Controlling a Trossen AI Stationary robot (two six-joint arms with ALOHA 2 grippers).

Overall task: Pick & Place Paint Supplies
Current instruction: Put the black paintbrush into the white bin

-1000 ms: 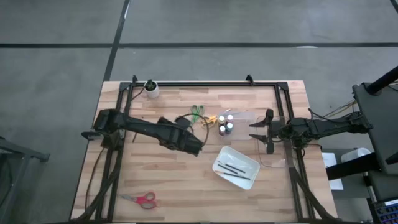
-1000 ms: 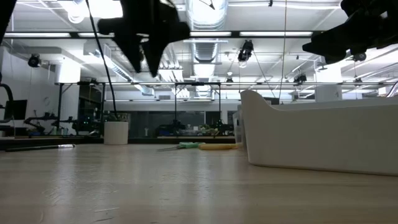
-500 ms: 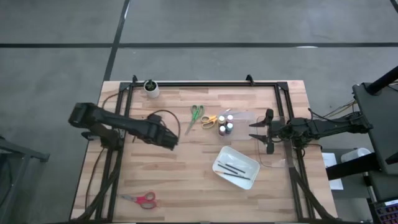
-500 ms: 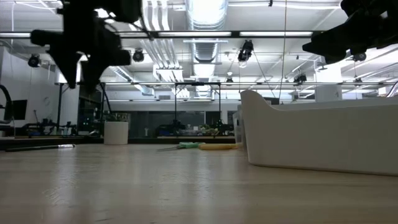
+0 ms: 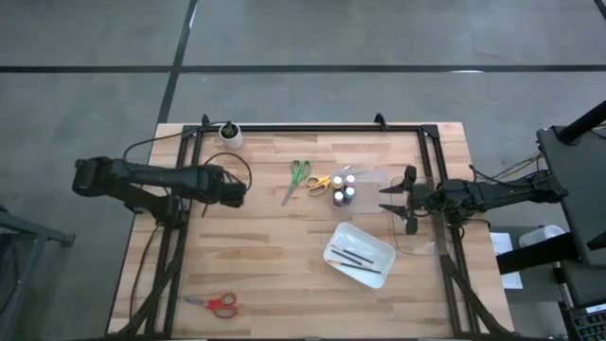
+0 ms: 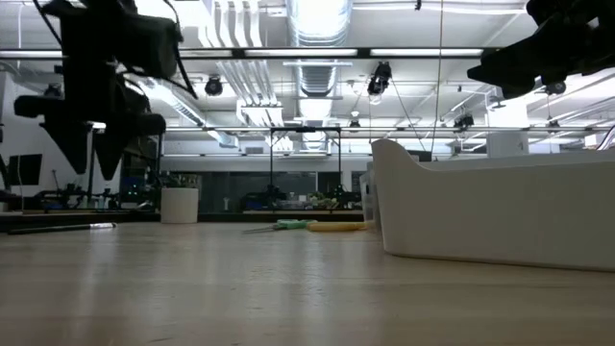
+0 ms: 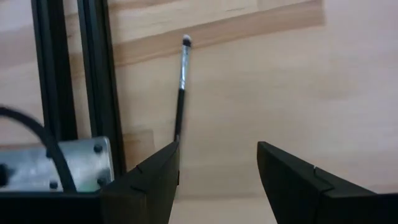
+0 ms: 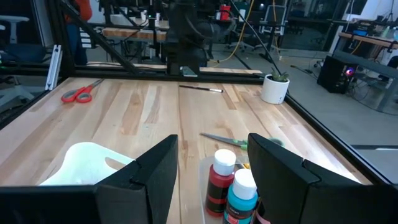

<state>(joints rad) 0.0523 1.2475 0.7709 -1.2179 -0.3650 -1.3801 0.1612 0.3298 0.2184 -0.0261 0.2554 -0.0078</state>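
Observation:
Four paint bottles (image 5: 344, 187) stand together right of centre; red (image 8: 217, 182) and teal (image 8: 241, 194) ones show in front of my right gripper (image 5: 393, 199), which hangs open and level beside them. Green scissors (image 5: 298, 175) and yellow scissors (image 5: 319, 183) lie flat left of the bottles, and red scissors (image 5: 216, 303) lie near the front left. A thin dark brush (image 7: 181, 87) lies flat on the wood by the left frame rail. My left gripper (image 7: 217, 155) hangs open above the table just short of it, pointing steeply down. Three brushes lie in the white tray (image 5: 377, 244).
A white cup (image 5: 230, 134) stands at the far left by the black frame rail (image 5: 312, 127). The tray's tall wall (image 6: 480, 207) fills the right of the low view. Bare wood stretches across the table's middle and near side.
My left gripper has swung from beside the white tray toward the table's left edge and slightly toward the far side, sinking a little and turning as it went. Its fingers stayed open and empty. Nothing on the table has moved.

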